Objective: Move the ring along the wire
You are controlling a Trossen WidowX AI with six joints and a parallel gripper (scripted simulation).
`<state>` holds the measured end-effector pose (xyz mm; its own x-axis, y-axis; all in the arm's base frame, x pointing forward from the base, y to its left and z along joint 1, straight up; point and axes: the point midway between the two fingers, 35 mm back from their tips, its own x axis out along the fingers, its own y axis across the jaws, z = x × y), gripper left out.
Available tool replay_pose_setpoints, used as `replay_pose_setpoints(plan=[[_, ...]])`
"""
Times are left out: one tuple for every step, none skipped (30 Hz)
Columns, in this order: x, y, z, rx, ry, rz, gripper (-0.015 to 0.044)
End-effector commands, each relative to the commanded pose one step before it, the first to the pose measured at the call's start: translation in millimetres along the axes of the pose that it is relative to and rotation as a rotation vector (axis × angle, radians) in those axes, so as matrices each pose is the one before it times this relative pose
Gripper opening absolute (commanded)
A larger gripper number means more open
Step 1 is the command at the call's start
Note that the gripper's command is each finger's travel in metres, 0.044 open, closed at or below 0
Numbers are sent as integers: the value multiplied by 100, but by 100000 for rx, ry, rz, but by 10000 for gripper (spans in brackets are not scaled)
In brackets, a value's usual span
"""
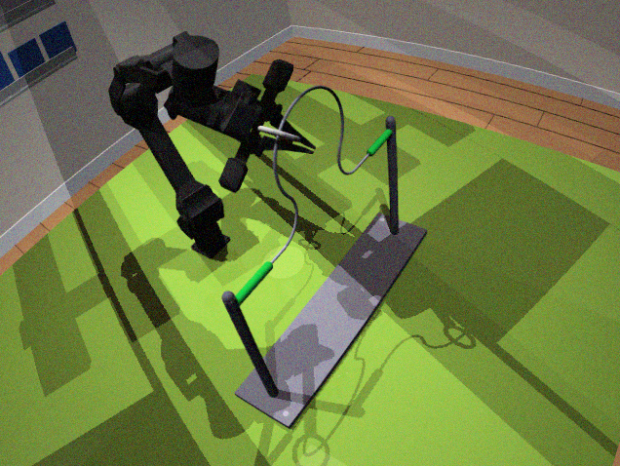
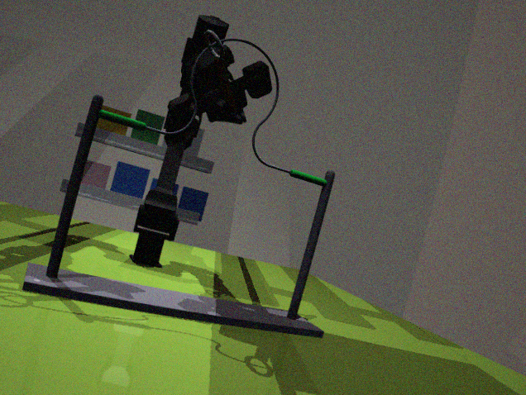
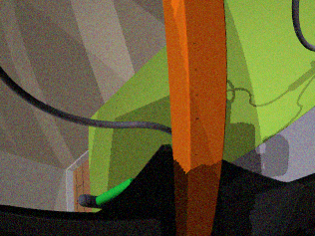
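Note:
The orange handle (image 3: 194,80) fills the middle of the wrist view, upright between my dark fingers. My gripper (image 3: 173,152) (image 1: 302,145) is shut on it, high above the floor near the middle of the wire run. The pale ring (image 1: 278,132) shows edge-on at the fingers, and the thin grey wire (image 1: 294,210) (image 2: 274,84) (image 3: 80,116) passes through it; I cannot tell whether they touch. One green part (image 1: 253,282) (image 2: 123,120) (image 3: 116,192) sits by the near post (image 1: 248,340). The other green part (image 1: 379,142) (image 2: 308,177) sits by the far post (image 1: 392,174).
The two posts stand on a grey base plate (image 1: 350,300) (image 2: 127,292) on the green floor. The arm's base (image 1: 203,225) (image 2: 153,237) stands behind the plate. Wall shelves with coloured boxes (image 2: 127,178) are in the background.

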<state>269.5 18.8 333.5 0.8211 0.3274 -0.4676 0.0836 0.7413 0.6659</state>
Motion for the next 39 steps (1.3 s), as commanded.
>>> replay_pose_setpoints(plan=[[-13, -30, 169, -4745, -806, -2572, -150], [6, -52, 1, -1142, -161, -782, -150], [5, -52, 2, -1142, -161, -782, -150], [6, -52, 1, -1142, -162, -782, -150], [7, -52, 0, -1143, -162, -782, -150], [6, -52, 0, -1143, -162, -781, -150], [6, -52, 1, -1142, -162, -781, -150], [5, -52, 2, -1142, -162, -780, -150], [6, -52, 1, -1142, -163, -780, -150], [7, -52, 0, -1142, -163, -780, -150], [7, -52, 0, -1143, -163, -780, -150], [6, -52, 1, -1142, -163, -780, -150], [5, -52, 2, -1142, -163, -779, -150], [6, -52, 1, -1142, -163, -779, -150], [7, -52, 0, -1142, -163, -779, -150], [7, -52, 0, -1143, -163, -779, -150], [6, -52, 1, -1142, -163, -779, -150], [5, -52, 2, -1142, -164, -778, -150], [6, -52, 1, -1142, -164, -777, -150], [7, -52, 0, -1142, -164, -778, -150], [7, -52, 0, -1143, -164, -778, -150], [6, -52, 1, -1143, -164, -777, -150], [5, -52, 2, -1142, -164, -777, -150], [6, -52, 1, -1142, -164, -777, -150], [7, -52, 0, -1143, -164, -777, -150], [7, -52, 0, -1143, -164, -777, -150], [6, -52, 1, -1143, -164, -776, -150], [5, -52, 2, -1143, -164, -776, -150], [6, -52, 1, -1143, -164, -775, -150], [7, -52, 0, -1143, -164, -775, -150], [7, -52, 0, -1144, -164, -776, -150], [6, -52, 1, -1144, -164, -775, -150], [5, -52, 2, -1143, -164, -775, -150], [6, -52, 1, -1143, -165, -774, -150], [7, -52, 0, -1144, -165, -774, -150], [7, -52, 0, -1144, -165, -774, -150], [6, -52, 1, -1144, -165, -774, -150], [5, -52, 2, -1144, -165, -773, -150], [6, -52, 1, -1144, -164, -773, -150]])
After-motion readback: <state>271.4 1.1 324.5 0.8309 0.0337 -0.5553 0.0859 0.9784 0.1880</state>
